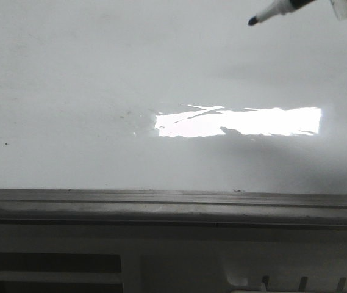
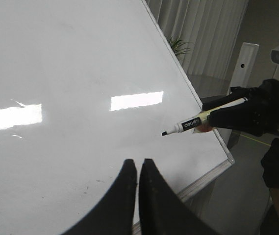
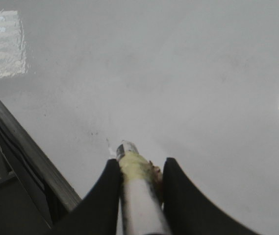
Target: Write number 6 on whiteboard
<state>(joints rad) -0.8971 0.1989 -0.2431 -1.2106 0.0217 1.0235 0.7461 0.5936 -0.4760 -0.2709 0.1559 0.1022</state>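
Note:
The whiteboard (image 1: 100,73) is a glossy white board that fills most of every view, also seen as the whiteboard (image 2: 70,58) and the whiteboard (image 3: 203,73). The number 6 does not show in any view; only faint specks mark the surface. My right gripper (image 3: 139,169) is shut on a white-and-black marker pen (image 3: 135,188) with yellowish tape round its barrel. The marker pen (image 1: 277,10) enters at the far right of the front view, its black tip pointing left and seemingly just above the board. My left gripper (image 2: 139,164) is shut and holds nothing, hovering over the board near its front edge.
A grey metal rim (image 1: 161,204) runs along the board's near edge, with the robot's base below it. Bright window reflections (image 1: 240,122) lie on the board. Beyond the board's corner (image 2: 227,159) are curtains, a plant (image 2: 181,46) and a white post (image 2: 244,63).

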